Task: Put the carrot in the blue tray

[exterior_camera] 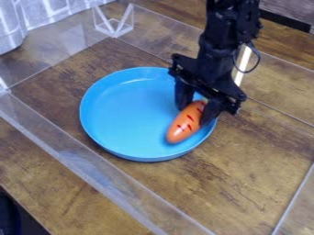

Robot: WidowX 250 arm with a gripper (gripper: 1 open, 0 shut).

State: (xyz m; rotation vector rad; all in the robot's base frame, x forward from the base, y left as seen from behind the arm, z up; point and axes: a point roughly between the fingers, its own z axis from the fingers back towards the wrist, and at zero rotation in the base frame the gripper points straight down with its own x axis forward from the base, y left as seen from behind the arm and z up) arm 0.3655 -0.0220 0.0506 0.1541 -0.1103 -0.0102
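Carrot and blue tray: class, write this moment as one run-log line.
hand: shut on carrot | carrot: tilted, leafy end up in hand, tip low inside blue tray near its right rim | table: wood
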